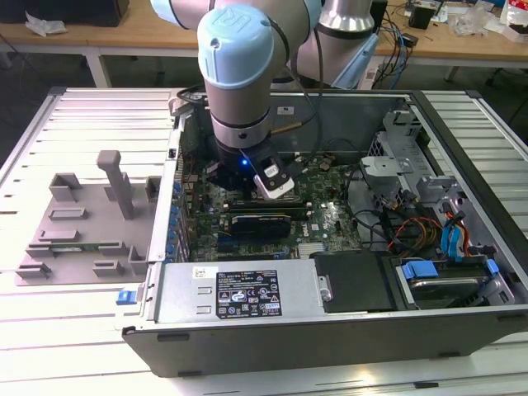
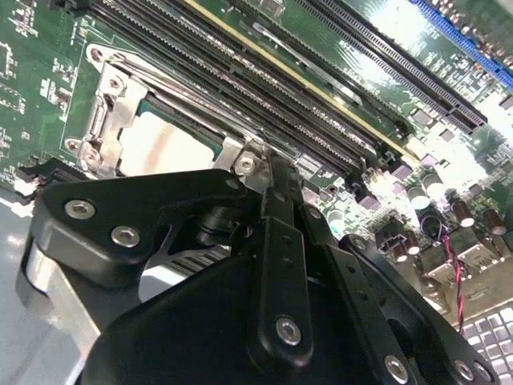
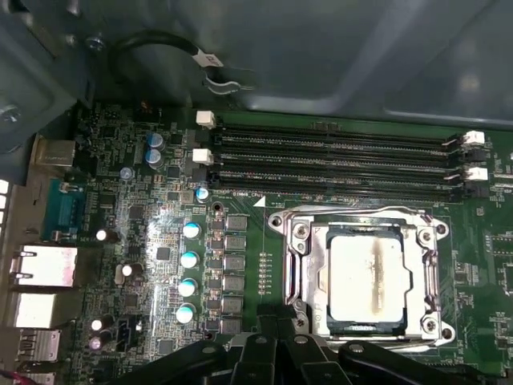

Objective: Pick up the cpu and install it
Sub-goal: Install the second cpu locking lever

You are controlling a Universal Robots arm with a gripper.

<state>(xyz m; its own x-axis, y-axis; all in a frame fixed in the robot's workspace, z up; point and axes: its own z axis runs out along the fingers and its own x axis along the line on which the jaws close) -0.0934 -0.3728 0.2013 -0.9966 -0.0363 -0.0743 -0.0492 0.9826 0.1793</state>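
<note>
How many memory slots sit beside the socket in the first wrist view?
4, lying parallel between the socket, which holds the cpu, and the case wall: slots and. More may lie elsewhere on the board.

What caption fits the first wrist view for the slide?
Tool poised over the motherboard, with the cpu seated in its socket frame below the memory slots.

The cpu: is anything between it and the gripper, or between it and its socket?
Nothing visible. The cpu already lies inside the socket frame on the motherboard, its pale top uncovered. The gripper sits just beside the frame's edge in both wrist views, with no cable or card between them.
</note>
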